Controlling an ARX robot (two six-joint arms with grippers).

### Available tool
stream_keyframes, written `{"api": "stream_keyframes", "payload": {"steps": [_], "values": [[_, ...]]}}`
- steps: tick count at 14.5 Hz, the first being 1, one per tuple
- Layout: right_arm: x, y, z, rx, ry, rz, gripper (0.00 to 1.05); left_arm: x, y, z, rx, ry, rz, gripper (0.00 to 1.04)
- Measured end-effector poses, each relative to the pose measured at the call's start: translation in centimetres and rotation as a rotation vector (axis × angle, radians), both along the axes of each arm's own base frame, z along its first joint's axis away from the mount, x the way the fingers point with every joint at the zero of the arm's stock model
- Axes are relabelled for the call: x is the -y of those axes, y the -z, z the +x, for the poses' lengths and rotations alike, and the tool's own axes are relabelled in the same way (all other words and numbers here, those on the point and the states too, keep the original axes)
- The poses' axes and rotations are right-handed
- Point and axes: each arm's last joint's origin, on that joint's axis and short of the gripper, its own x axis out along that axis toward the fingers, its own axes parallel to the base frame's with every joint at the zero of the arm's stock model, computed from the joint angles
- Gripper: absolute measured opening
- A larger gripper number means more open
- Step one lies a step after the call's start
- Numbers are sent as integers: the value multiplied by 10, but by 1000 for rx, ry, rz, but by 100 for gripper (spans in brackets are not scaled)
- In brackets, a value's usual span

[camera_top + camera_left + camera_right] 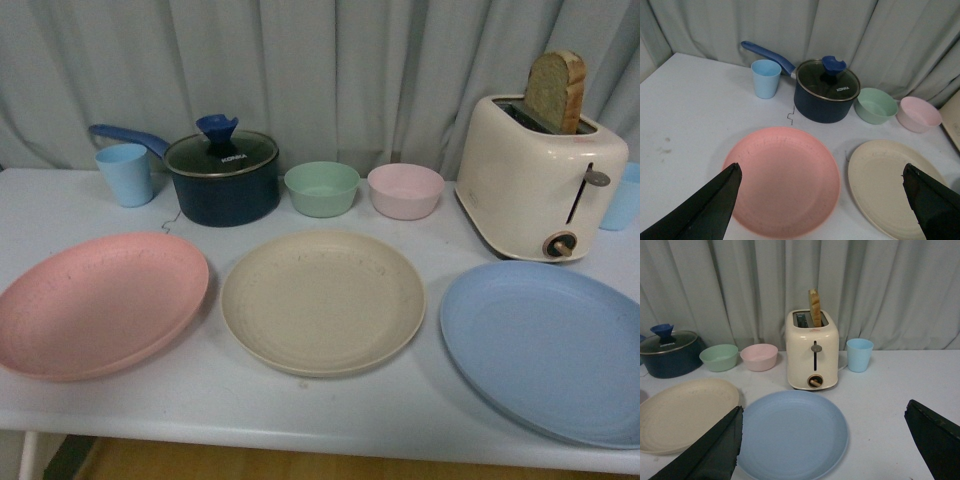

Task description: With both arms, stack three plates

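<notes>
Three plates lie side by side in a row on the white table [300, 410]: the pink plate [98, 303] at the left, the beige plate [322, 300] in the middle, the blue plate [550, 348] at the right. None overlap. Neither arm shows in the front view. My left gripper [822, 192] is open and empty, hovering over the pink plate [782, 180] with the beige plate [887, 182] beside it. My right gripper [824, 432] is open and empty above the blue plate [792, 435]; the beige plate [682, 412] is beside it.
Behind the plates stand a light blue cup [125, 174], a dark blue lidded pot [222, 176], a green bowl [321, 188], a pink bowl [405, 190] and a cream toaster [538, 178] with a bread slice. A second blue cup [859, 354] stands beyond the toaster. A curtain hangs behind.
</notes>
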Motion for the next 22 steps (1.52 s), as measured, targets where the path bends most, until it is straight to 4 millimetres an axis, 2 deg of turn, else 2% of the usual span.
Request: {"api": "stream_keyframes", "payload": {"steps": [1,2,3,6,7,8,9,11,18,22], "values": [[0,0,0,0,0,0,98,-2,-1,35,-47,24,36,98],[0,0,0,0,0,0,98,-3,2,58,-83,26,57,98],[0,0,0,0,0,0,98,-5,6,72,-113,31,68,98],[0,0,0,0,0,0,98,-10,16,93,-173,22,67,98],[0,0,0,0,0,0,98,-14,27,109,-221,14,66,98],[0,0,0,0,0,0,98,-25,53,136,-319,-13,55,98],[0,0,0,0,0,0,98,-40,91,155,-423,-50,24,98],[0,0,0,0,0,0,98,-50,120,160,-482,-89,-22,98],[0,0,0,0,0,0,98,-81,174,147,-539,-167,-118,98],[0,0,0,0,0,0,98,-87,181,143,-557,-158,-94,96]]}}
